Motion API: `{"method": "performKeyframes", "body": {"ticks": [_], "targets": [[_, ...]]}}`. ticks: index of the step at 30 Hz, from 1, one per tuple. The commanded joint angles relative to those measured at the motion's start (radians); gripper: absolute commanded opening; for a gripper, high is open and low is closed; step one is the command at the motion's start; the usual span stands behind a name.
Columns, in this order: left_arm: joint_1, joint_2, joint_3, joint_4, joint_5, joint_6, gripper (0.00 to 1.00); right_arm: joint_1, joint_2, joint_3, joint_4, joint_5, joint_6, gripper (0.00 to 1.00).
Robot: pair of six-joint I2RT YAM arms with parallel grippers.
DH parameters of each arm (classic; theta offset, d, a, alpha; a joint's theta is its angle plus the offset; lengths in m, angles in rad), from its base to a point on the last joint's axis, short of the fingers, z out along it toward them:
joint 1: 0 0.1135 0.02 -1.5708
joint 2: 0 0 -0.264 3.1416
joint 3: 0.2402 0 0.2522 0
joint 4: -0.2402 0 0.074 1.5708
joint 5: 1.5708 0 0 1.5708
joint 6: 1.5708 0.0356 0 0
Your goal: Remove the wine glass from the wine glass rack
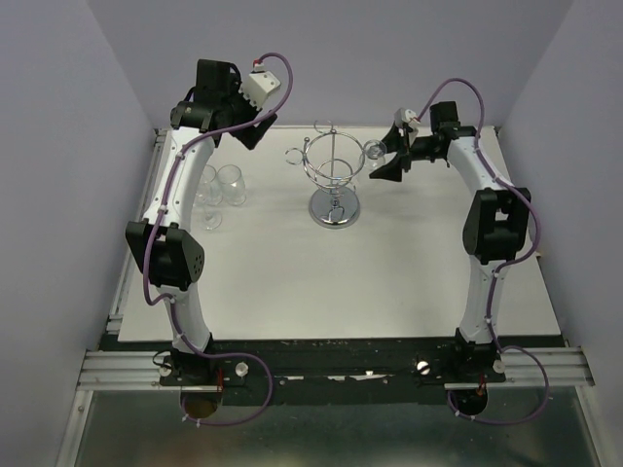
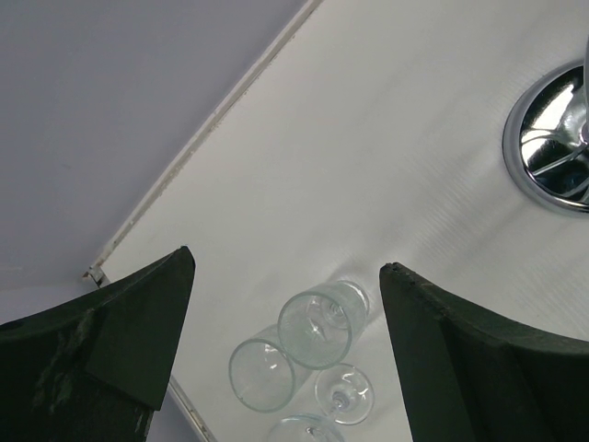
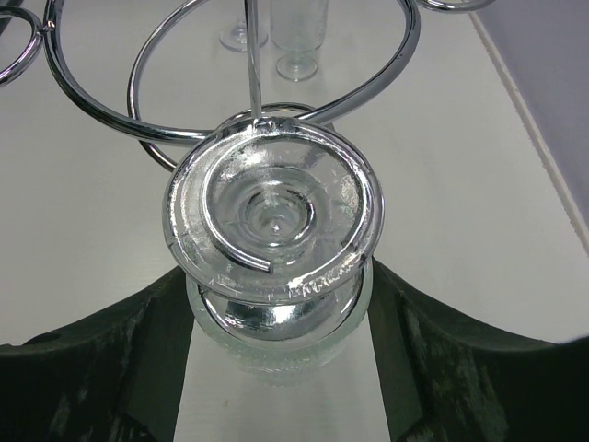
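The wine glass rack (image 1: 334, 180) is a chrome wire stand with a round mirrored base, set mid-table towards the back. The wine glass (image 1: 373, 151) hangs upside down from a loop hook on the rack's right side. In the right wrist view its foot (image 3: 274, 212) rests in the hook and its bowl hangs below, between my fingers. My right gripper (image 3: 279, 276) is open, with a finger close against each side of the bowl; whether they touch it I cannot tell. My left gripper (image 1: 248, 131) is wide open, raised at the back left, holding nothing.
Several clear glasses (image 1: 219, 185) stand on the table at the left, below my left gripper (image 2: 287, 262); they also show beyond the rack wire (image 3: 251, 64) in the right wrist view. The rack's mirrored base (image 2: 552, 138) lies to their right. Purple walls enclose the table.
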State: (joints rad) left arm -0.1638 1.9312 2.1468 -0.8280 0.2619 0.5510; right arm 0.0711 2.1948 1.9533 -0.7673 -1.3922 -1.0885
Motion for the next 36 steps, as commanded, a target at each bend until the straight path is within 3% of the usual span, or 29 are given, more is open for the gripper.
{"method": "performKeyframes", "body": {"ticks": [1, 6, 10, 17, 19, 21, 32, 36], "targets": [[0.000, 0.003, 0.027, 0.009, 0.002, -0.019, 0.99, -0.013, -0.076, -0.028, 0.068, 0.018, 0.044, 0.50], [0.000, -0.014, 0.007, 0.015, 0.013, -0.011, 0.99, -0.021, -0.131, -0.100, 0.228, 0.039, 0.172, 0.47], [-0.002, -0.012, 0.007, 0.013, 0.036, -0.016, 0.99, -0.021, -0.196, -0.201, 0.462, 0.050, 0.355, 0.47], [0.000, 0.003, 0.007, 0.030, 0.062, -0.034, 0.99, -0.021, -0.222, -0.209, 0.485, 0.084, 0.406, 0.40], [0.000, 0.005, 0.007, 0.033, 0.065, -0.039, 0.99, -0.021, -0.227, -0.208, 0.484, 0.091, 0.412, 0.30], [0.000, 0.006, 0.005, 0.035, 0.066, -0.040, 0.99, -0.021, -0.225, -0.203, 0.485, 0.114, 0.424, 0.01], [0.000, -0.043, -0.093, 0.078, 0.085, -0.043, 0.99, -0.027, -0.208, -0.214, 0.491, 0.203, 0.458, 0.01], [0.000, -0.069, -0.143, 0.101, 0.088, -0.037, 0.99, -0.033, -0.221, -0.249, 0.571, 0.232, 0.531, 0.01]]}}
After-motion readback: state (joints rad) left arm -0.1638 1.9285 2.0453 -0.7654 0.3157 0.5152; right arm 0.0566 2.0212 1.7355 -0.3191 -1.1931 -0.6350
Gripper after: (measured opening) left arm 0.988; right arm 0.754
